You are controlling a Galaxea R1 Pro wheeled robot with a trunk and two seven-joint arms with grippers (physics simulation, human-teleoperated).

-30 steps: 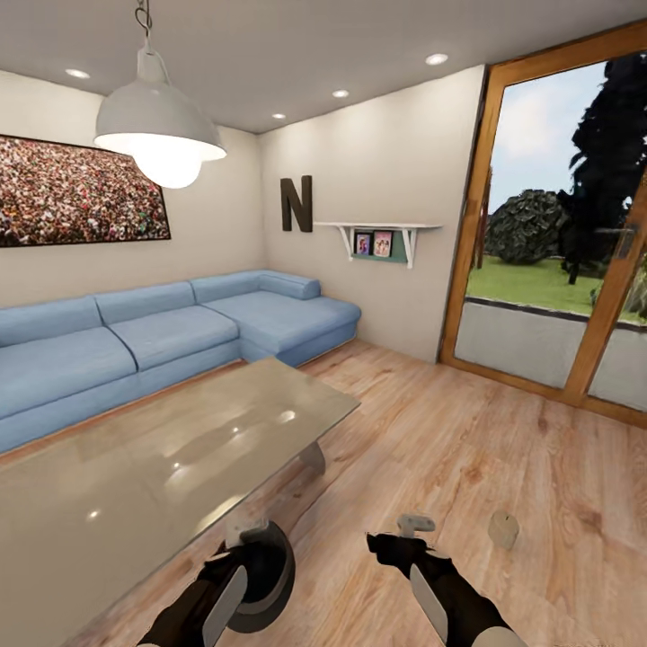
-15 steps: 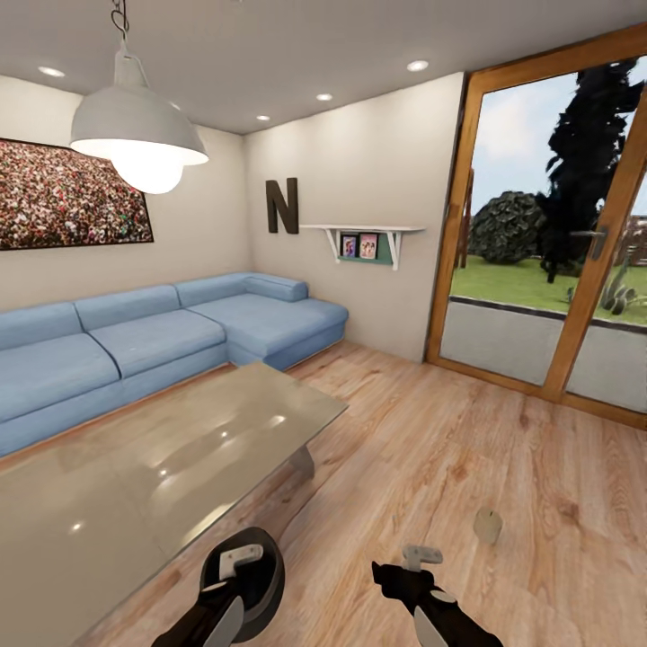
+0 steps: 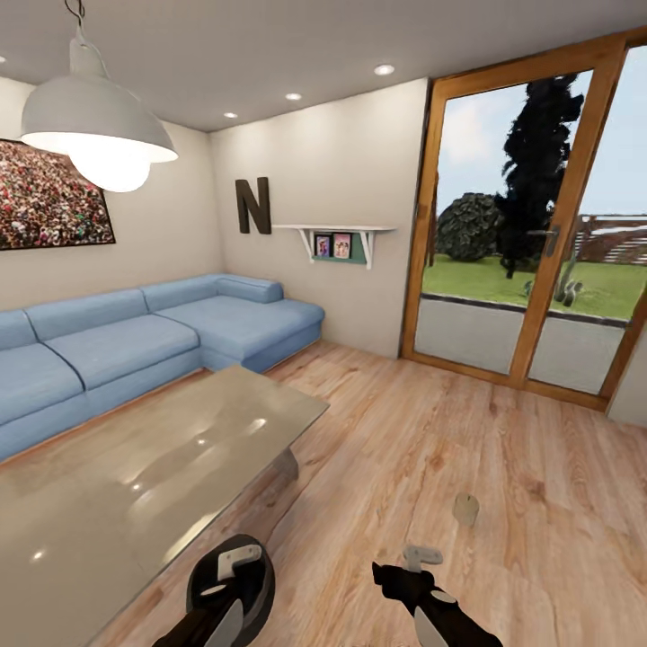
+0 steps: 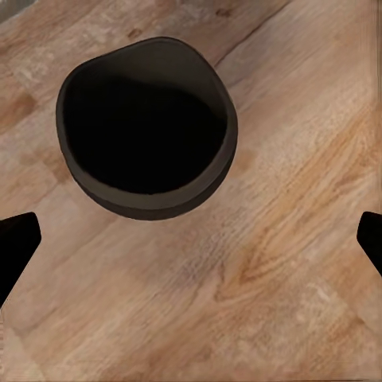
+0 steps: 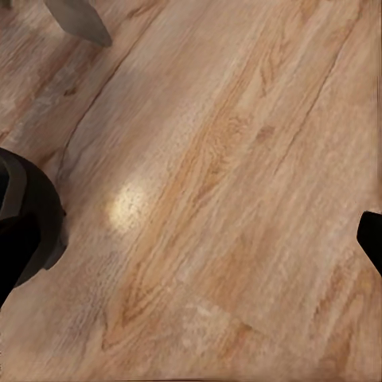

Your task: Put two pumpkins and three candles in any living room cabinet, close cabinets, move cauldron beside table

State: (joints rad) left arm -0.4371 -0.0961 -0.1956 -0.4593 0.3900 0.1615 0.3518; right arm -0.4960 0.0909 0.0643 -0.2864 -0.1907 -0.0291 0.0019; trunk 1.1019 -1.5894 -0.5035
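1. The cauldron [image 3: 230,589] sits on the wood floor [image 3: 503,449] along the long right side of the desk [image 3: 135,485], just beside its edge, with the left hand [image 3: 232,564] above its rim.
2. In the left wrist view the cauldron [image 4: 147,127] is a dark round pot with a black inside, standing upright on the floor [image 4: 270,263], and nothing can be made out inside it.
3. The left hand [image 4: 191,239] is spread wide: its dark fingertips [image 4: 16,239] show at opposite edges of that view, with bare floor between them, and it holds nothing.
4. The right hand [image 3: 409,562] hovers over the floor to the right of the cauldron, apart from it.
5. In the right wrist view one dark fingertip [image 5: 372,237] sits at the frame's edge over bare floor [image 5: 223,175]; the hand looks open and grips nothing.
6. That same view catches the cauldron's side [image 5: 28,223] and a grey desk leg [image 5: 79,17].
7. A small cream candle [image 3: 465,509] lies on the floor ahead of the right hand, well clear of the desk.
8. Beyond the desk stands a blue corner sofa [image 3: 135,337], with a white lamp [image 3: 94,126] hanging above.
9. A wood-framed glass door [image 3: 530,243] fills the right wall.
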